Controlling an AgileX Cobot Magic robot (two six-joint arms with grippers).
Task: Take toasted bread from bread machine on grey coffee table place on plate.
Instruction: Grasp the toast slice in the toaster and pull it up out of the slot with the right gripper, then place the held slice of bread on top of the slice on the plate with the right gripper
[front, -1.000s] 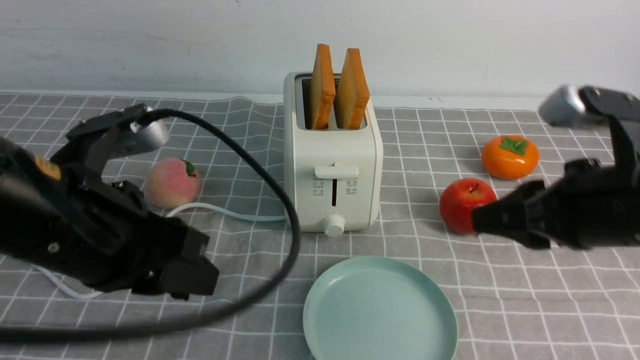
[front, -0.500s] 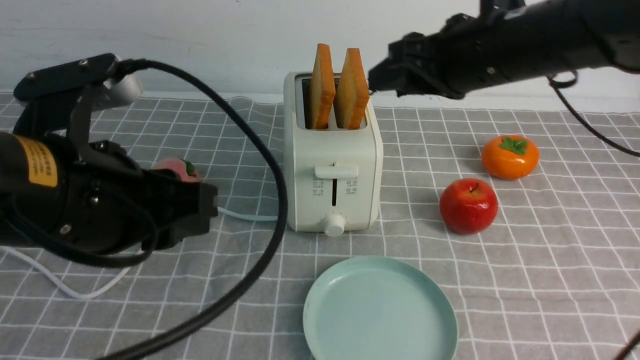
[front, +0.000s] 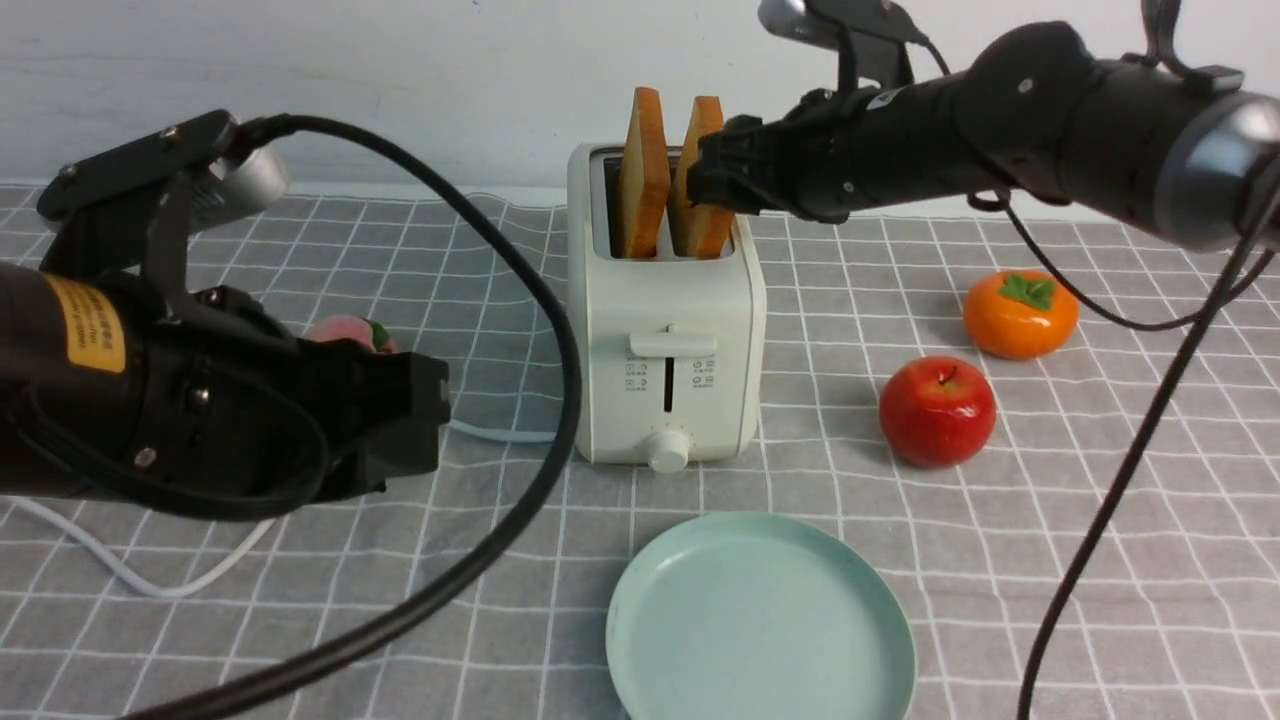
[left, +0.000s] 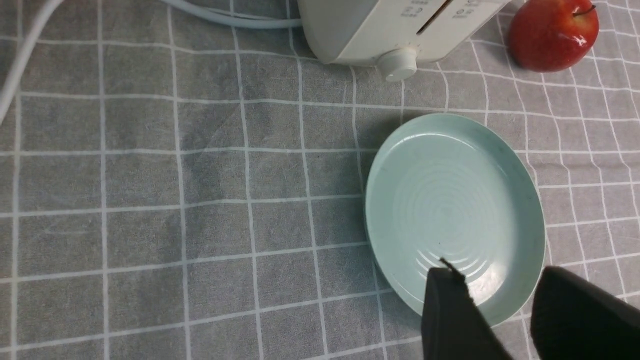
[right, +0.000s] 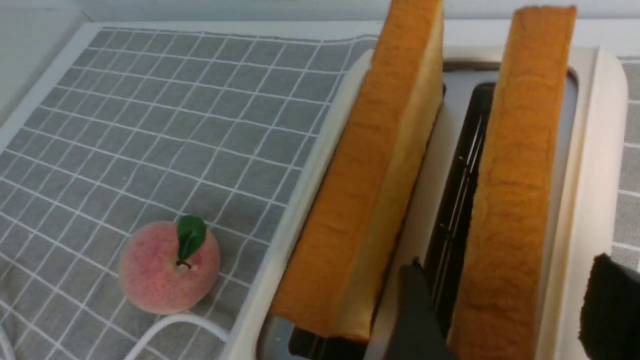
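Golden right toast slice (right: 520, 150) stands in the toaster (front: 665, 300), right end effector (right: 510, 272) open astride it; left end effector (left: 500, 280) open, empty.

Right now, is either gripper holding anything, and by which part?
Nothing is held. The right gripper, open, straddles the right toast slice in the toaster; the left gripper is open and empty.

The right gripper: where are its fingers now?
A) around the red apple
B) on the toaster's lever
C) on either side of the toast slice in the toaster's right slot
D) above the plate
C: the open right gripper has one finger on each side of the right slice, which stands in the bread machine.
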